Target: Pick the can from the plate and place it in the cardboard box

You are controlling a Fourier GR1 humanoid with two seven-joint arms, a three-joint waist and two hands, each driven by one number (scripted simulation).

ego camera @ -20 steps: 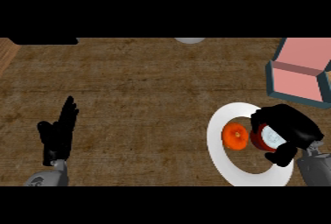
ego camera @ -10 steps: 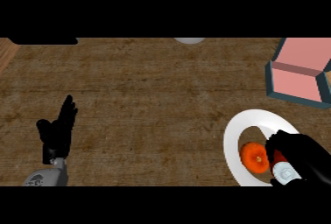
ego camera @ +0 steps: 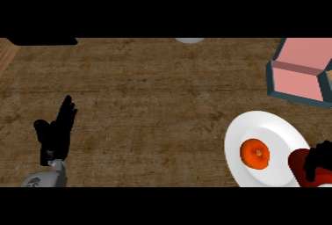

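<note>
A white plate (ego camera: 269, 127) lies at the lower right of the wooden counter, and a round orange thing (ego camera: 255, 154) sits on it. At the plate's right rim is a dark red can (ego camera: 299, 169), partly cut off by the view's edge. My right hand (ego camera: 321, 159) shows only as black fingers curled over the can's right side. The cardboard box (ego camera: 301, 72), pink inside with teal walls, stands open at the upper right, apart from the plate. My left hand (ego camera: 55, 132) rests open at the left, fingers straight, holding nothing.
A black object (ego camera: 42, 41) lies along the far edge at the top left. Beside it, near the top middle, a pale rounded thing (ego camera: 188, 40) is half in view. A lighter wooden strip (ego camera: 5, 55) runs at the far left.
My right hand has drawn back toward the lower right corner with the red can, so most of it is now out of view. The orange thing stays on the plate. The left hand is still.
</note>
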